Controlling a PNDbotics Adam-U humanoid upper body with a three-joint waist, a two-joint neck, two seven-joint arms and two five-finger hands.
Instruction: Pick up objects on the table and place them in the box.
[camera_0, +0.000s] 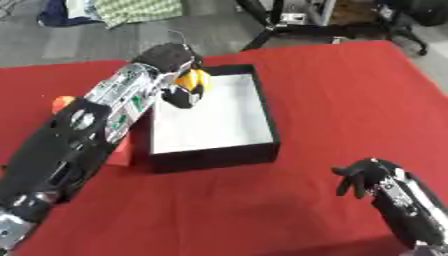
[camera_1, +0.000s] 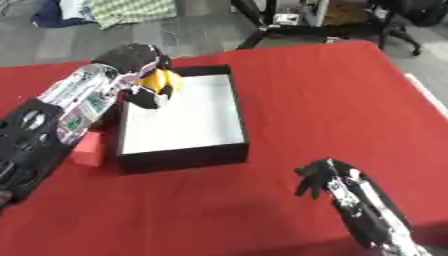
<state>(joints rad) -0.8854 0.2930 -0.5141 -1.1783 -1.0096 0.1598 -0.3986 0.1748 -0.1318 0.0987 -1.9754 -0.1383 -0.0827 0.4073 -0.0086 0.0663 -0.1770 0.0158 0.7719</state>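
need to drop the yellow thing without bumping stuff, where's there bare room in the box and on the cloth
The box floor is bare from its near wall up to the left hand, which holds the yellow object over the far left corner. The red cloth right of the box is open down to the right hand. Left of the box is crowded: arm, red block.

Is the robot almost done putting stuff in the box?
Not yet. The box looks empty inside. The left hand holds a yellow object over it, ready to drop. A red block and something orange wait beside the box. The right hand rests idle.
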